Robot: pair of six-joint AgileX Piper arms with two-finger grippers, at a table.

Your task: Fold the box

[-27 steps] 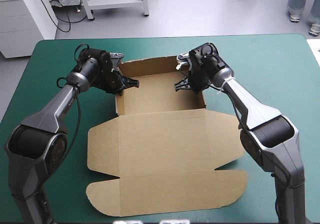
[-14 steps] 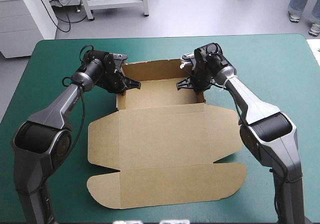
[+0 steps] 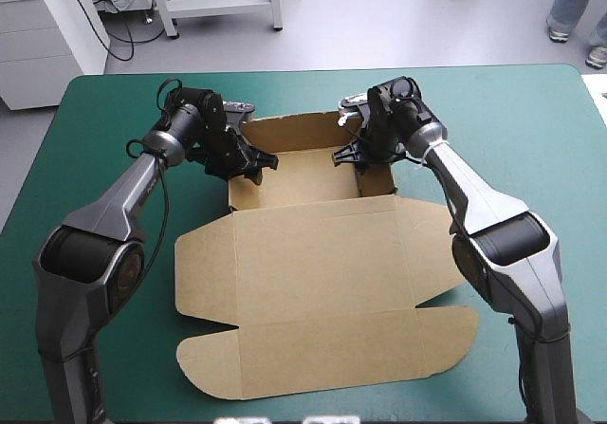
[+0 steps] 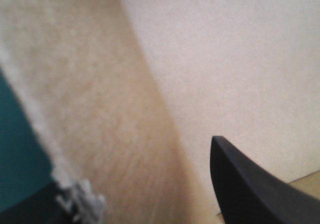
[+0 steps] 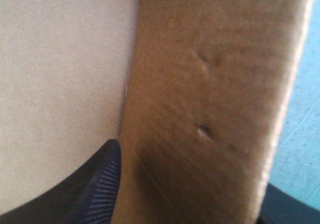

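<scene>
Two pincers of mine are on the box [image 3: 313, 253], one at each side wall of its raised part. The box lies at the middle of the teal-green tabletop [image 3: 531, 130]. Its tray end, with back and side walls standing, points to 12 o'clock. The lid and its rounded flaps lie flat toward 6 o'clock.

My left pincer [image 3: 254, 166] sits at about 10 o'clock of the sheet, on the tray's left wall. It is part open around the board. In the left wrist view one black finger [image 4: 250, 189] stands inside the tray over the pale floor. The brown wall [image 4: 100, 108] runs just beside it, and teal-green shows on the wall's outer side.

My right pincer [image 3: 353, 156] is at about 1 o'clock, on the tray's right wall, which stands about upright. It too is part open, with the board between its fingers. In the right wrist view the inner finger [image 5: 95, 184] stands clear of the wall [image 5: 200, 108] on the tray side. A dark tip shows past the wall's outer edge.

The two pincers face each other across the tray, well apart.
</scene>
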